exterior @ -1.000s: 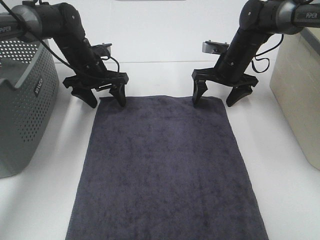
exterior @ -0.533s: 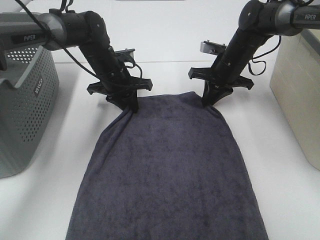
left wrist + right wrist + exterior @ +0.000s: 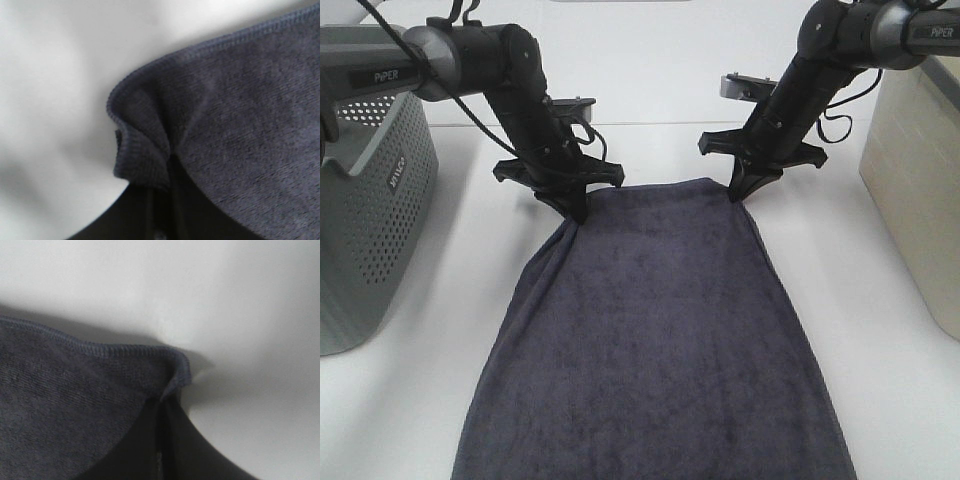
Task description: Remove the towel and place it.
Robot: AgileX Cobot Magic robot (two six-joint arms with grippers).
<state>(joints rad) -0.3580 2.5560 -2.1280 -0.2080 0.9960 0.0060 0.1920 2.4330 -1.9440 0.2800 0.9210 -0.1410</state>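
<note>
Towel (image 3: 655, 340) lies spread out on the white table (image 3: 880, 330), dark grey and fuzzy, with a neat stitched edge. It is long and gets narrower toward the two far corners. The left gripper (image 3: 572, 212) has its fingers pressed together on one far corner, and the cloth bunches up in a small fold right at the fingertips (image 3: 167, 172). The right gripper (image 3: 736, 193) pinches the other far corner the same way, with the edge curling up just above its fingertips (image 3: 161, 412). Between both grippers the far edge sags a little. A grey basket (image 3: 365, 200) with holes stands well apart from the left fingers.
</note>
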